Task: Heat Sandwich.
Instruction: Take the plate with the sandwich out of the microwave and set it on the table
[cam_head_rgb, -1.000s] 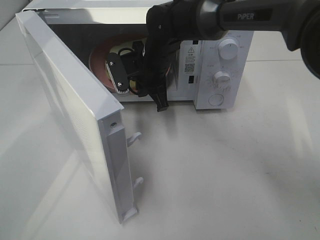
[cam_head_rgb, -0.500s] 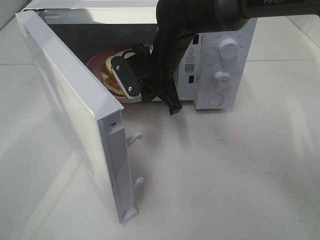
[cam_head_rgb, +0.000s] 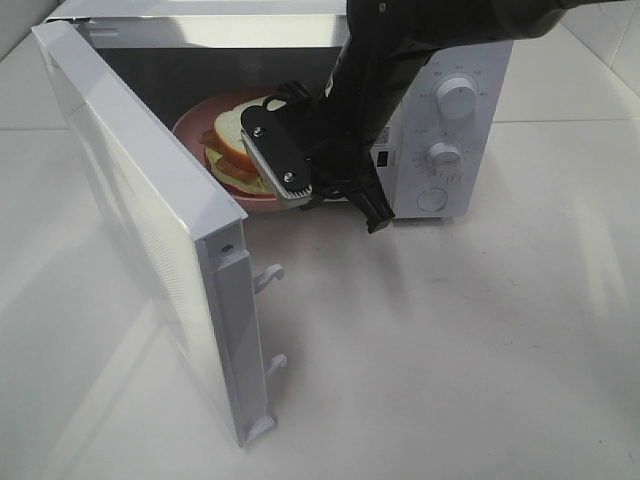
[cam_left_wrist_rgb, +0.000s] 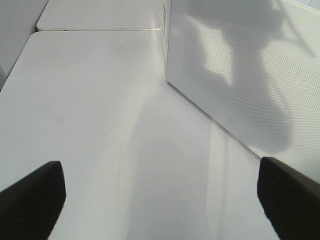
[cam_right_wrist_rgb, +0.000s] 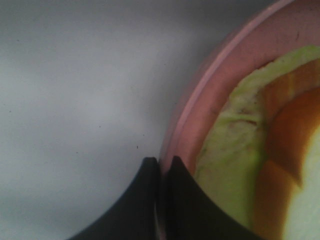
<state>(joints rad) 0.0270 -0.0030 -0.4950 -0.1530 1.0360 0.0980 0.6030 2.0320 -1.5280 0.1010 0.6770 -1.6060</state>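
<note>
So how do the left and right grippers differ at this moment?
The left gripper stands wide open over the bare table, holding nothing; the right gripper is shut on the rim of the pink plate. The left one is beside the microwave door, the right at the microwave opening by the sandwich. Both have dark fingers.

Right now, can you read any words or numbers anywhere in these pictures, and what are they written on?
No text can be read in full.
Stickers on the microwave front, beside the black arm: print too small to read, partly hidden.
Marks around the two dials and the round button below them: too small and blurred to read.
Right gripper, pink plate, sandwich, table: no text.
</note>
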